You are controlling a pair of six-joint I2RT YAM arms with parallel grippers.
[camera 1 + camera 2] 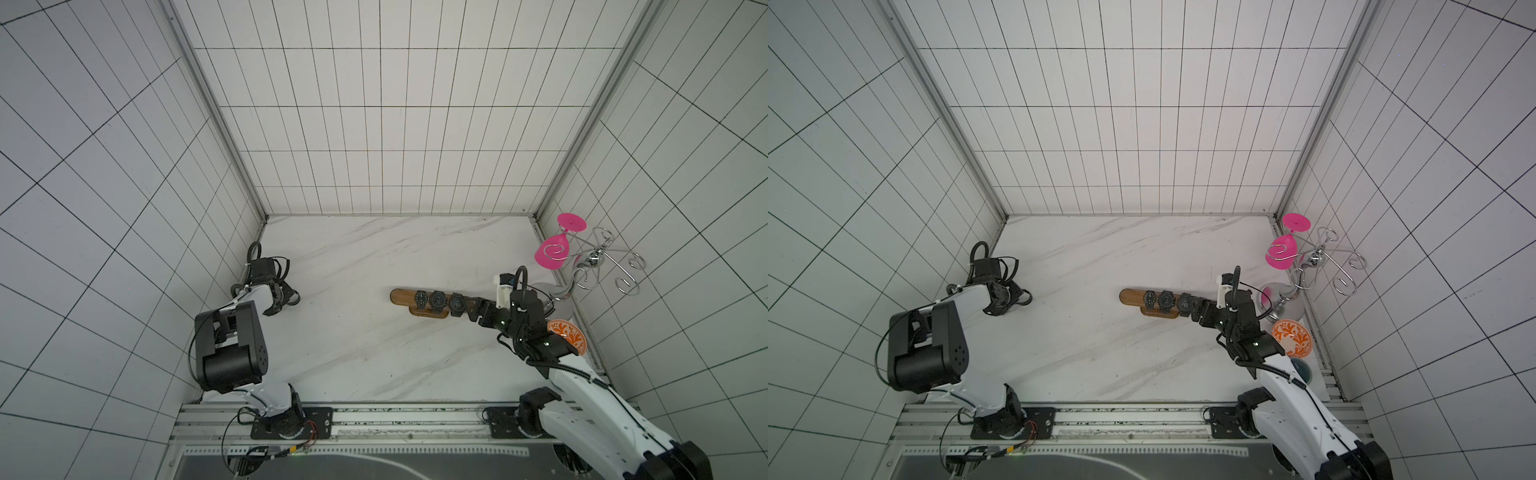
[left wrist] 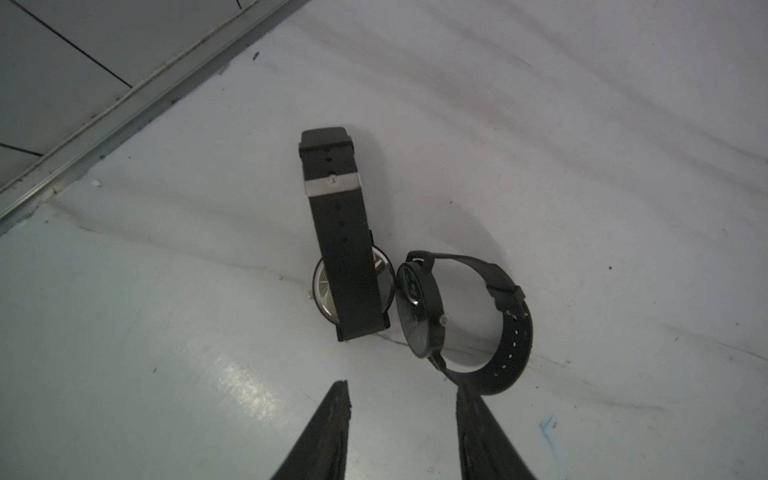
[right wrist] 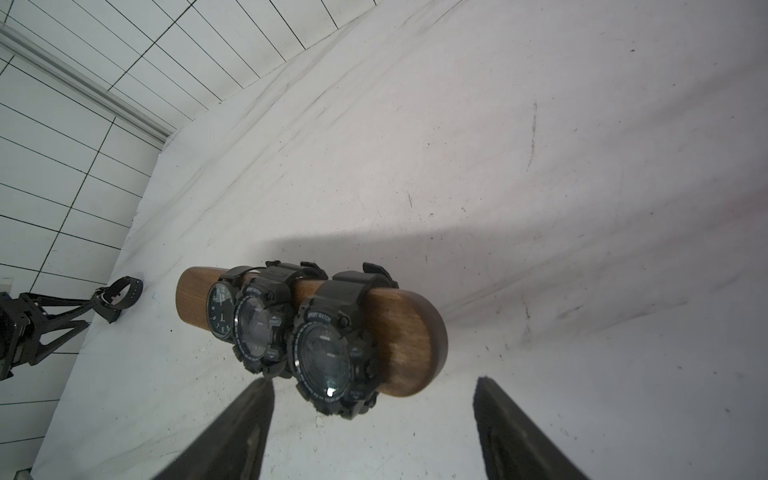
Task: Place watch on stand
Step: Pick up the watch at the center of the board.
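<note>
The brown wooden stand (image 1: 401, 296) (image 1: 1128, 296) lies right of the table's middle. Three black watches (image 1: 438, 299) (image 3: 328, 349) are strapped round its bar. My right gripper (image 1: 473, 312) (image 3: 374, 386) is open at the stand's right end, and the nearest watch and the bar's rounded tip lie just beyond its fingertips. Near the left wall my left gripper (image 1: 287, 297) (image 2: 403, 390) is open over two loose black watches. One watch (image 2: 345, 249) lies flat with its strap across the dial. The other watch (image 2: 461, 324) stands on edge, its strap loop against one fingertip (image 2: 467, 399).
A silver wire spiral rack (image 1: 598, 266) holding a pink glass (image 1: 552, 249) stands at the back right. An orange patterned bowl (image 1: 569, 332) sits beside my right arm, close to the right wall. The left wall's metal rail (image 2: 83, 124) runs close behind the loose watches.
</note>
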